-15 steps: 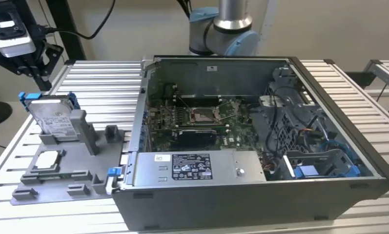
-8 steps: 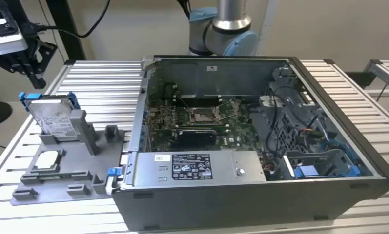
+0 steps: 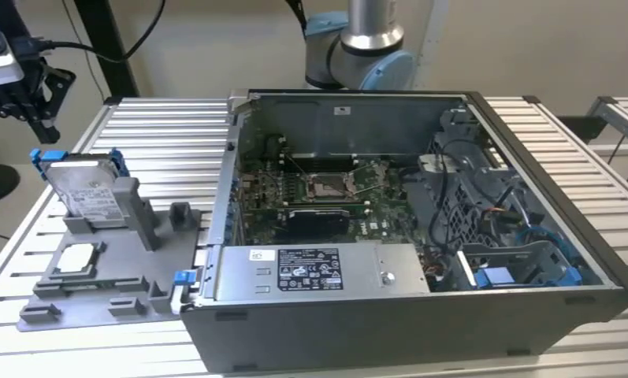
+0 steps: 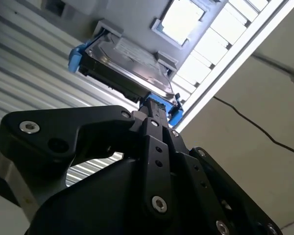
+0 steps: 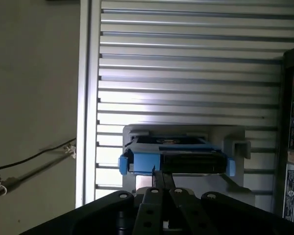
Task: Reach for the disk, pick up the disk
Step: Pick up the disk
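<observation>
On the bench (image 3: 166, 126) stood one open computer case (image 3: 398, 346), one grey holder (image 3: 93, 295) and one disk (image 3: 83, 189). The holder carried one small white-faced chip (image 3: 77, 256), and the case held one long grey box (image 3: 314, 272) bearing two stickers. There was one arm (image 3: 361, 47) and one claw (image 5: 161, 176).

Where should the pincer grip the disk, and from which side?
Grip the disk by its top edge, across its two flat faces, coming from above. It stands upright with its lower part sunk in the grey holder, so the upper part, with its blue frame, is what stays free.
</observation>
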Tool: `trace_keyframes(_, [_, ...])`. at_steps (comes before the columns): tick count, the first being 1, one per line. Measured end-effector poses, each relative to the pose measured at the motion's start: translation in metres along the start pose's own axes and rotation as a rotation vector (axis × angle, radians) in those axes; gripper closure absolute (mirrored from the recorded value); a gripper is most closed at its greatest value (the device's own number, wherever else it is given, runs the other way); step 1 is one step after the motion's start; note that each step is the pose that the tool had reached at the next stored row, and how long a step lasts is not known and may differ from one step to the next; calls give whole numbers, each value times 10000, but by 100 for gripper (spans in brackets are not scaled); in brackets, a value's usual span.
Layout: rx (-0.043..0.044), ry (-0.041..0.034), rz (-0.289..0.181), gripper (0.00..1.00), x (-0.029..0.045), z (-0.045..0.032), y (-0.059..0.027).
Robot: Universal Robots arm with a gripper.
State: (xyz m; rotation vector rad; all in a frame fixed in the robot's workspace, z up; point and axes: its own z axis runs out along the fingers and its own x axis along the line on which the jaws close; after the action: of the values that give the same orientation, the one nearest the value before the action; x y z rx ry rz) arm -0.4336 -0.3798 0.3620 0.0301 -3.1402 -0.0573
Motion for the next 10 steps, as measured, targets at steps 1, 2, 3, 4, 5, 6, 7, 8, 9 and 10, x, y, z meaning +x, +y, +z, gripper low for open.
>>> trace_keyframes(1, [0, -2, 1, 100, 22, 1, 1])
trace_keyframes(2, [1, -1, 1, 100, 37, 0, 1])
trace_keyframes(3, [1, -1, 1, 100, 41, 0, 0])
trace_keyframes(4, [0, -2, -1, 100, 41, 0, 0])
trace_keyframes(5, [0, -6, -1, 100, 41, 1, 1])
trace_keyframes(6, [0, -6, -1, 100, 41, 0, 1])
trace_keyframes(7, [1, -6, 0, 100, 42, 0, 1])
trace_keyframes(8, [0, -5, -12, 100, 42, 0, 1])
trace_keyframes(9, [1, -4, -59, 100, 43, 0, 1])
trace_keyframes(10, [1, -1, -144, 100, 43, 0, 1])
